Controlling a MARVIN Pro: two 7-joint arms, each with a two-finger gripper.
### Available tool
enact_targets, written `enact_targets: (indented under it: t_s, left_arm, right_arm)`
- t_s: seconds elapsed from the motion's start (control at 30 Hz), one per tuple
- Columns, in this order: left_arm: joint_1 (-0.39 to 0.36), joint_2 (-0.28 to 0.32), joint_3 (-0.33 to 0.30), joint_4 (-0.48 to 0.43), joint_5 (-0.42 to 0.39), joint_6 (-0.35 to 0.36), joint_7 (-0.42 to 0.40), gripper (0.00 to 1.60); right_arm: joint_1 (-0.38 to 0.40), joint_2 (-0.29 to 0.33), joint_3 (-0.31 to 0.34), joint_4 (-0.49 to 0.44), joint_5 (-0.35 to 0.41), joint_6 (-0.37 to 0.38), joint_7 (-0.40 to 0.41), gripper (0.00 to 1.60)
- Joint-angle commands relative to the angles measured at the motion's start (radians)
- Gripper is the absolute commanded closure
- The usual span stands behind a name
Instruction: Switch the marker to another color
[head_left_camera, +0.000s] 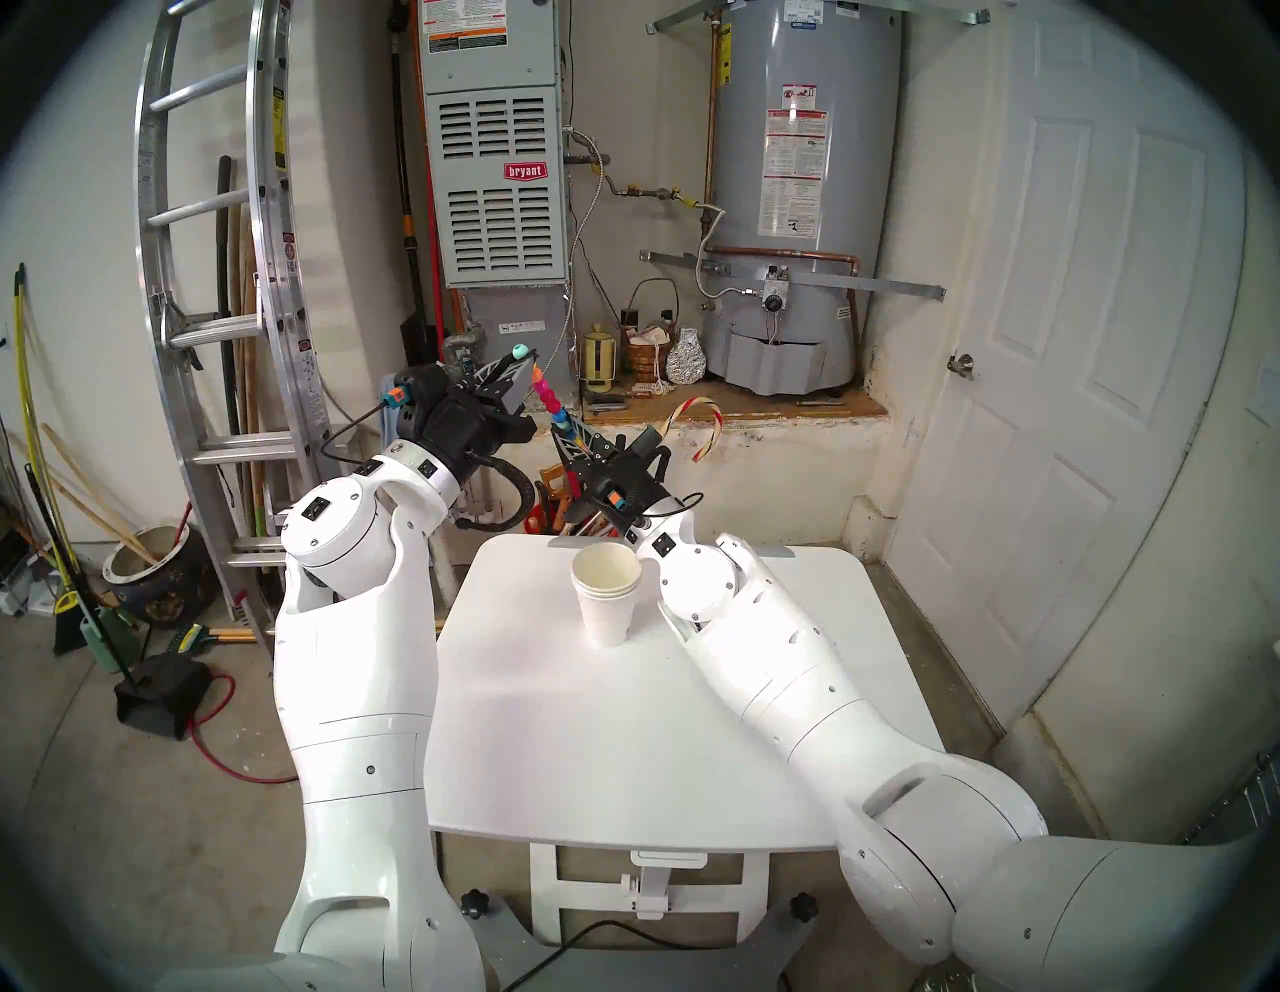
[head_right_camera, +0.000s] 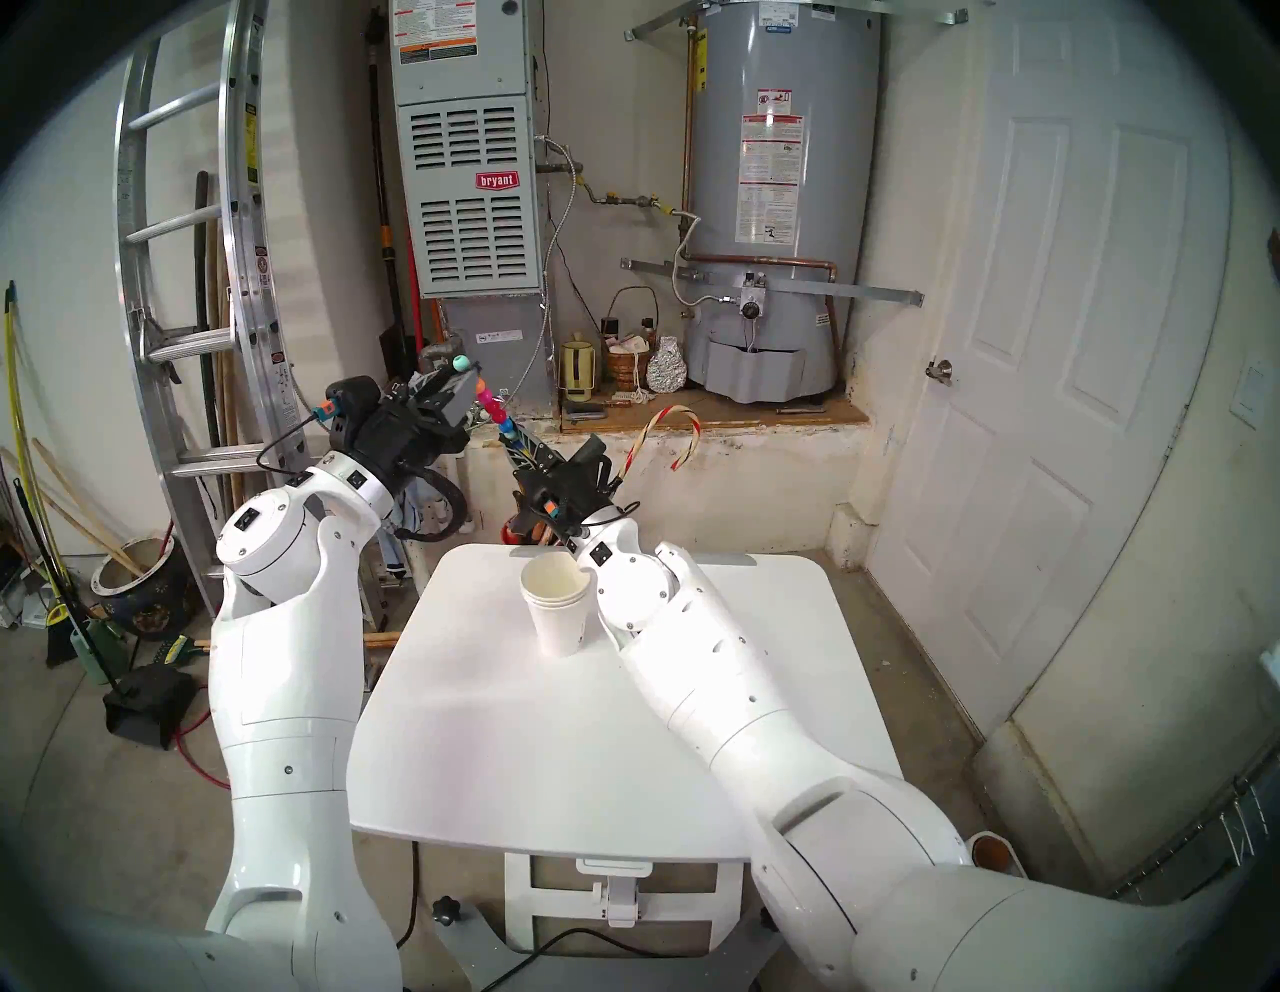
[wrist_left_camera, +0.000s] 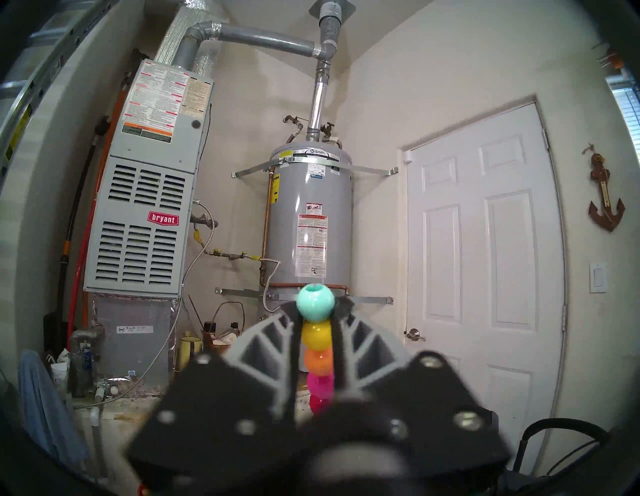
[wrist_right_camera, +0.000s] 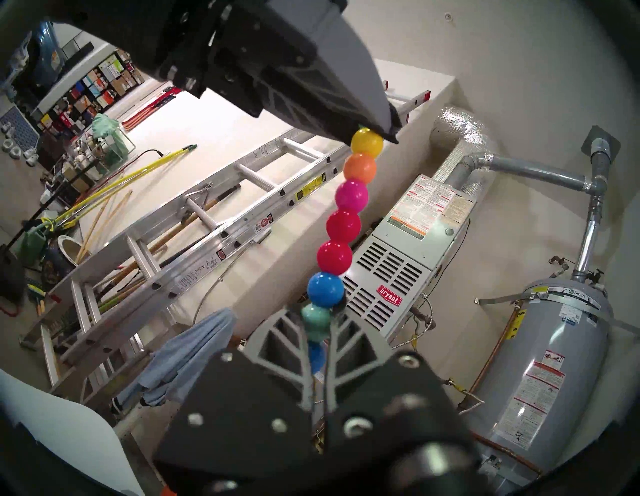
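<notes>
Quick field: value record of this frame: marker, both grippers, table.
marker: bead stick, held in the air beyond the table's far edge, tilted
left gripper: shut on marker's top end, teal ball poking out past the fingers
right gripper: shut on marker's lower end, near teal and blue balls
free span: yellow, orange, pink, red, red, blue between grippers
table: white top
paper cups: nested stack, upright on table

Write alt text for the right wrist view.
The right gripper is shut on the lower end of the marker, a stick of glossy balls, and the left gripper grips its upper end by the yellow ball. Behind them are a ladder, a furnace and a water heater.
</notes>
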Motion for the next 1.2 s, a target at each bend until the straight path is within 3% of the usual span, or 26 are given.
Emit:
enact_targets:
  t_s: [0.0, 0.17, 0.27, 0.47, 0.63, 0.67, 0.87, 1.17]
  left_arm:
    - [-0.019, 0.008, -0.005, -0.016, -0.008, 0.004, -0.007, 0.0]
    - [-0.035, -0.003, -0.035, -0.032, -0.015, -0.029, 0.011, 0.0]
    - [-0.058, -0.017, -0.086, -0.049, -0.049, -0.034, 0.03, 0.0]
    - [-0.039, 0.003, -0.168, -0.062, -0.069, -0.048, 0.044, 0.0]
    - [0.006, 0.022, -0.188, -0.031, -0.033, -0.054, 0.046, 0.0]
    - [0.006, 0.022, -0.188, -0.031, -0.033, -0.054, 0.046, 0.0]
    - [0.031, 0.035, -0.184, 0.007, -0.005, -0.053, 0.043, 0.0]
    - [0.036, 0.048, -0.154, 0.037, 0.034, -0.063, 0.025, 0.0]
  right_arm:
    - [0.041, -0.032, -0.005, 0.004, -0.004, -0.002, -0.009, 1.6]
    - [0.057, -0.039, 0.008, 0.043, -0.003, -0.001, -0.032, 1.6]
    - [0.058, -0.026, 0.026, 0.049, 0.0, -0.001, -0.051, 1.6]
    - [0.052, -0.021, 0.106, 0.046, 0.054, -0.02, -0.111, 1.6]
    - [0.028, -0.084, 0.217, 0.003, 0.211, -0.028, -0.149, 1.6]
    - [0.028, -0.084, 0.217, 0.003, 0.211, -0.028, -0.149, 1.6]
    - [-0.004, -0.13, 0.297, -0.091, 0.4, -0.028, -0.142, 1.6]
    - [-0.126, -0.127, 0.299, -0.212, 0.563, 0.033, -0.039, 1.6]
